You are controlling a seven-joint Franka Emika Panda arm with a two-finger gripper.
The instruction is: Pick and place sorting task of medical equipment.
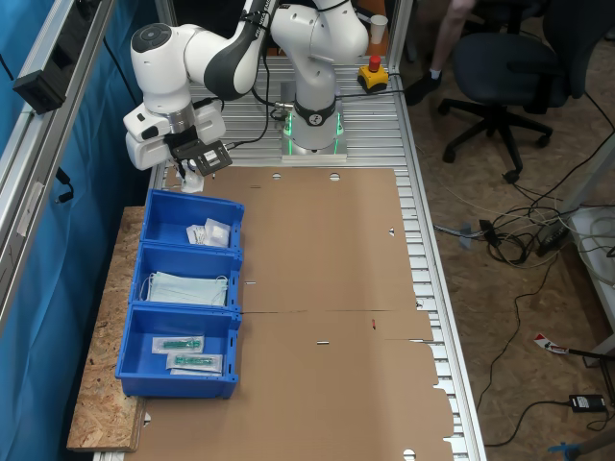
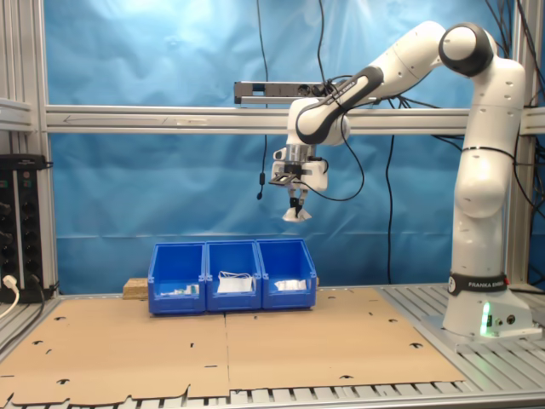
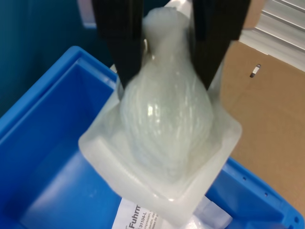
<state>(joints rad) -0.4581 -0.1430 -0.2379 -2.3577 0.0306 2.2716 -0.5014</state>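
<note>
A small white soft packet of medical equipment (image 3: pixel 164 143) hangs pinched between my black fingers (image 3: pixel 125 43). My gripper (image 1: pixel 191 171) is shut on it, high above the end blue bin (image 1: pixel 157 213) nearest the arm's base. In the second exterior view the gripper (image 2: pixel 296 201) holds the packet (image 2: pixel 297 214) well above the bin (image 2: pixel 288 300) at the second exterior view's right of the row. Other white packets (image 1: pixel 209 232) lie inside that bin. The wrist view looks down past the packet into the blue bin (image 3: pixel 43 143).
Three blue bins stand in a row beside the brown cardboard mat (image 1: pixel 327 288). The middle bin (image 1: pixel 154 259) holds pale blue face masks (image 1: pixel 187 288). The far bin (image 1: pixel 135 351) holds clear long packets with green parts (image 1: pixel 183 344). A chipboard edge (image 1: pixel 101 413) lies under them.
</note>
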